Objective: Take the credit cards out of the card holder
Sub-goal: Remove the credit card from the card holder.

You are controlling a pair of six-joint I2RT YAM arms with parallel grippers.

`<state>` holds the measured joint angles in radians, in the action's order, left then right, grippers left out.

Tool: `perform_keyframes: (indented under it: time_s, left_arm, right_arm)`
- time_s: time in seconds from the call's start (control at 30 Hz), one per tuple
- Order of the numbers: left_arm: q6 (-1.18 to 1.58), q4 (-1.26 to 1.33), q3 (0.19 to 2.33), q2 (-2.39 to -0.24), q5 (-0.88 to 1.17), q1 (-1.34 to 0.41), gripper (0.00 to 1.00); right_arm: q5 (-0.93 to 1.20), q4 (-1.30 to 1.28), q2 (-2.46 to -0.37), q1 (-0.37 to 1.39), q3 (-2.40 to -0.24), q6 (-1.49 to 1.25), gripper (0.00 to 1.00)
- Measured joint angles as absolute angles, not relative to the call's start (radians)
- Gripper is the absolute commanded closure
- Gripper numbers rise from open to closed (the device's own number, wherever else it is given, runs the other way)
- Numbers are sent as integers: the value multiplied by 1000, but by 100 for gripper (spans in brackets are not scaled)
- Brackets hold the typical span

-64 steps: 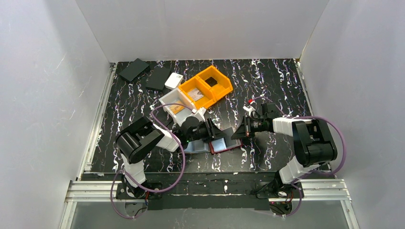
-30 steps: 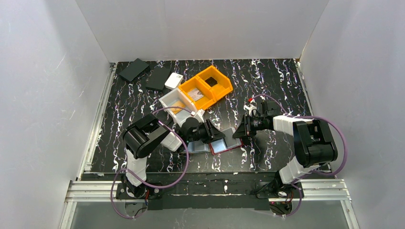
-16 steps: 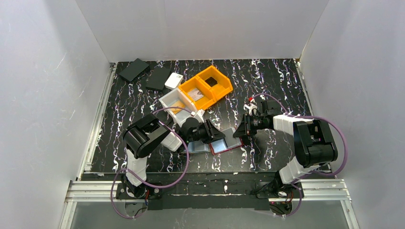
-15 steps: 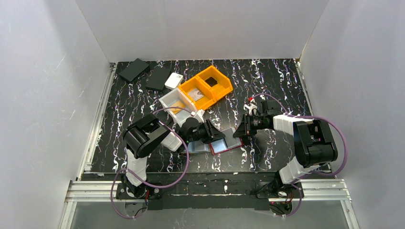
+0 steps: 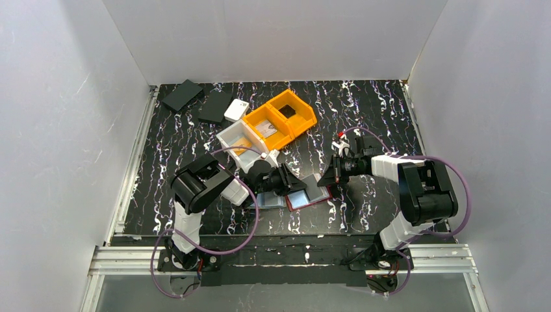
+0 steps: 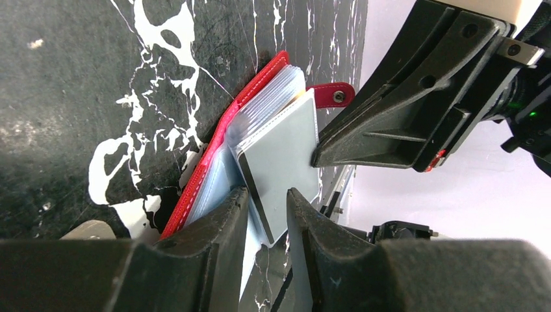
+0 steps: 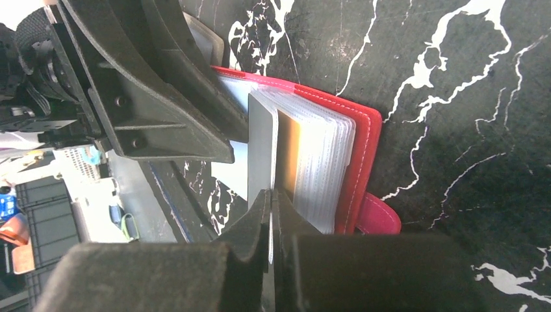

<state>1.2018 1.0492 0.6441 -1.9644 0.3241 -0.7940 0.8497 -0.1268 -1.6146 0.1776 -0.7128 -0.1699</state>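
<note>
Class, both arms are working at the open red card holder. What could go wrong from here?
The right gripper pinches only the thin edge of the grey card, beside the clear sleeves; its shut jaws may slip off or tug a sleeve too.
The left gripper straddles that same card, jaws apart, instead of pinning the red card holder, so a pull might drag the holder along.
Both grippers crowd the holder and could bump.

Nothing legible on my feeds

I can't make out any lettering on the red card holder (image 7: 367, 162) or on the grey card (image 6: 279, 156) standing out of its sleeves. In the overhead view, the pale slip (image 5: 268, 130) in one of the orange bins (image 5: 300, 120) is too small for me to read.
</note>
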Motion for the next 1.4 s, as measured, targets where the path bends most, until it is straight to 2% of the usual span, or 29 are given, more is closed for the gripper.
perform_keyframes:
  time_s: [0.2,0.4,0.5,0.67,0.73,0.83,0.97,1.3,1.4]
  left_arm:
    - [1230,1088,644,-1983,339,-793,67]
    - [1274,1163,628,-2000,342,-789,66]
    - [1314,1225,623,-2027,346,-786,71]
    - [1354,1288,624,-2058,348,-779,86]
    - [1353,1298,624,-2064,348,-776,84]
    - [1354,1311,624,-2070,348,-775,74]
    - [1358,1322,624,-2074,346,-775,73]
    - [1351,1319,624,-2074,346,-769,88]
    - [1351,1330,624,-2081,346,-768,100]
  right_arm:
    - [878,-125,-1632,171,-713,-182,99]
    - [876,-125,-1632,170,-713,-183,99]
    - [867,-125,-1632,169,-713,-183,99]
    - [854,-124,-1632,162,-713,-184,99]
    - [854,-123,-1632,161,-713,-186,99]
    - [855,-116,-1634,161,-713,-197,99]
    - [869,-99,-1637,161,-712,-217,99]
    - [894,-67,-1638,157,-710,-255,99]
    - [892,-64,-1638,157,-710,-255,99]
